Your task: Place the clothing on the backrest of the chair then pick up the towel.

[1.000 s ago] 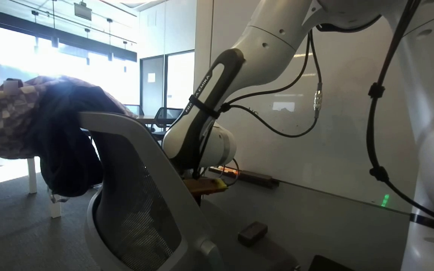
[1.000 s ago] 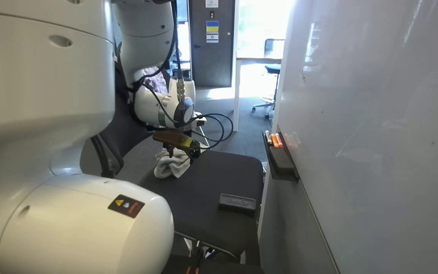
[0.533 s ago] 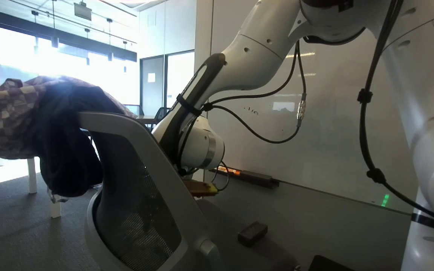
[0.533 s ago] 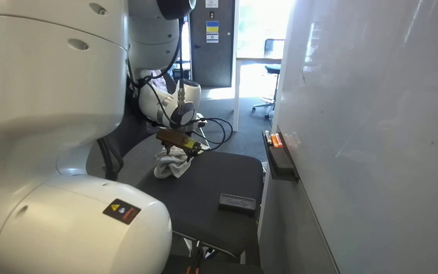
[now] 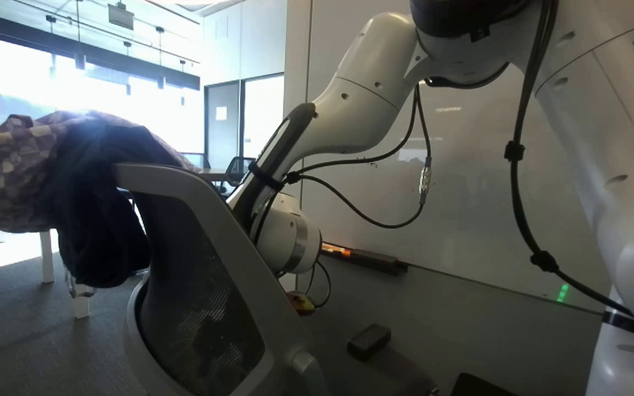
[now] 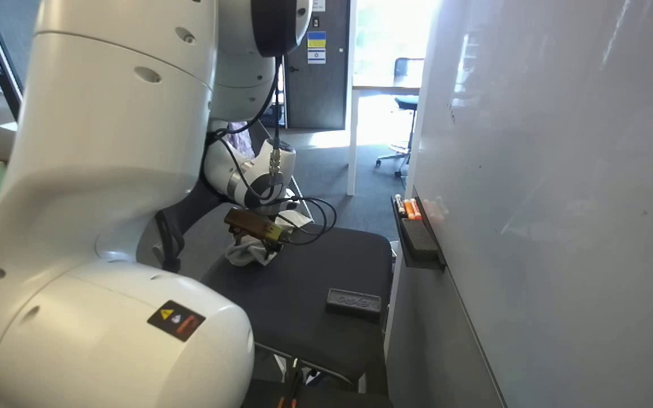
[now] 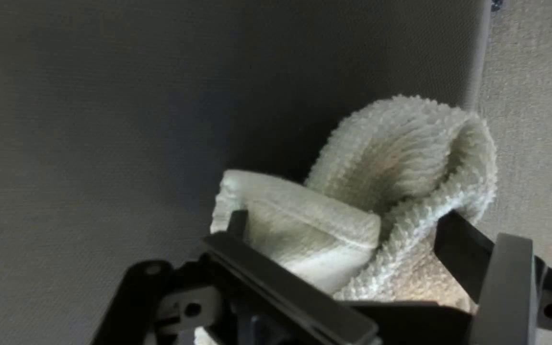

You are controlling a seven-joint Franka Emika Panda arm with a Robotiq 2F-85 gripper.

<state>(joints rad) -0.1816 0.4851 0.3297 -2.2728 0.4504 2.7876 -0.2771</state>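
Note:
The clothing, a dark garment (image 5: 102,220) with a checkered cloth (image 5: 9,165), hangs over the top of the chair's backrest (image 5: 207,220). A bit of the checkered cloth also shows in an exterior view (image 6: 241,139). The light towel (image 6: 245,255) lies crumpled on the edge of the dark chair seat (image 6: 326,255). My gripper (image 6: 255,241) is low over the towel. In the wrist view my gripper (image 7: 350,235) is open, with folds of the towel (image 7: 396,148) between its spread fingers. In an exterior view the backrest hides the fingers and towel.
A black eraser (image 6: 353,303) lies on the seat and also shows in an exterior view (image 5: 369,341). A whiteboard (image 6: 559,170) stands beside the seat. Its ledge (image 6: 420,241) holds markers and an eraser. The backrest stands close beside my arm.
My arm has come down, bringing the open gripper lower onto the towel. The clothing, chair and eraser have not moved.

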